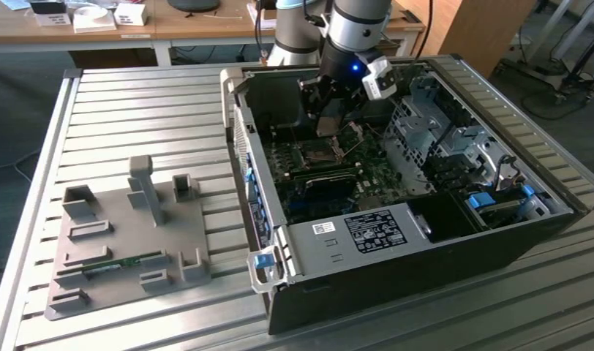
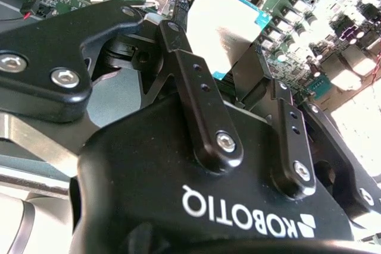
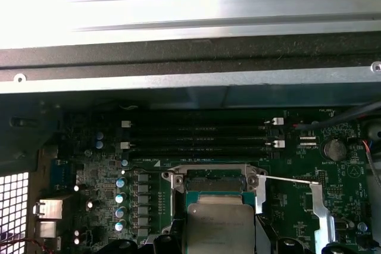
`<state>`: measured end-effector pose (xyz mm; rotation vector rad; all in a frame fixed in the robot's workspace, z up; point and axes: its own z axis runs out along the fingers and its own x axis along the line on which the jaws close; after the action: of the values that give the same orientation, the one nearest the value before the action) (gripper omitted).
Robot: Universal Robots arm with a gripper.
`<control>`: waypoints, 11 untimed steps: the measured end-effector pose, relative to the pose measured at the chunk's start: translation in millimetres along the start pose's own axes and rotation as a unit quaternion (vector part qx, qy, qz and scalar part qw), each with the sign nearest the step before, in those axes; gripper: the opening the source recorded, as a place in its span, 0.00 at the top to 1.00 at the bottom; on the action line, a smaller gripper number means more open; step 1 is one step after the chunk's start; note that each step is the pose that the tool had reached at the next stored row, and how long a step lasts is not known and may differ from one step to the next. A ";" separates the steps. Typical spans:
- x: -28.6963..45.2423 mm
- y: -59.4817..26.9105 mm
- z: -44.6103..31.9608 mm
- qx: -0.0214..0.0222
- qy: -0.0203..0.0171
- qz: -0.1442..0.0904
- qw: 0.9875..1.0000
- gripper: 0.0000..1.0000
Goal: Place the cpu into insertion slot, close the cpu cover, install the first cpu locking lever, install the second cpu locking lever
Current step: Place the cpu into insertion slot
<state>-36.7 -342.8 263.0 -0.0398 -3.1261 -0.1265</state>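
Observation:
My gripper (image 1: 326,111) hangs inside the open black computer case, shut on the cpu (image 1: 328,125). The second wrist view shows the cpu (image 2: 223,22), a flat silvery square with a teal edge, clamped between the two black fingers (image 2: 178,46). Just beneath and ahead of it lies the insertion slot (image 3: 208,178), a square socket with a silvery rim on the green motherboard, seen in the exterior view as the insertion slot (image 1: 314,151). The cpu (image 3: 220,227) hovers over the socket's near part, tilted and apart from it. A silvery plate (image 3: 324,212), likely the cpu cover, stands open beside the socket.
The case (image 1: 404,241) rests on a slatted metal table (image 1: 131,102). Long black memory slots (image 3: 196,138) run beside the socket. A thin lever (image 3: 289,179) sticks out from the socket's corner. A grey fixture (image 1: 131,234) holding a memory stick sits at the exterior view's left.

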 end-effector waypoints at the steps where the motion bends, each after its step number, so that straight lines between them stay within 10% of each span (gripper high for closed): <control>1: 0.0 0.0 0.1 0.000 0.000 0.000 1.000 0.46; 11: 0.0 -0.2 1.8 0.000 0.000 0.000 1.000 0.46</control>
<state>-36.7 -342.8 261.2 -0.0398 -3.1266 -0.1255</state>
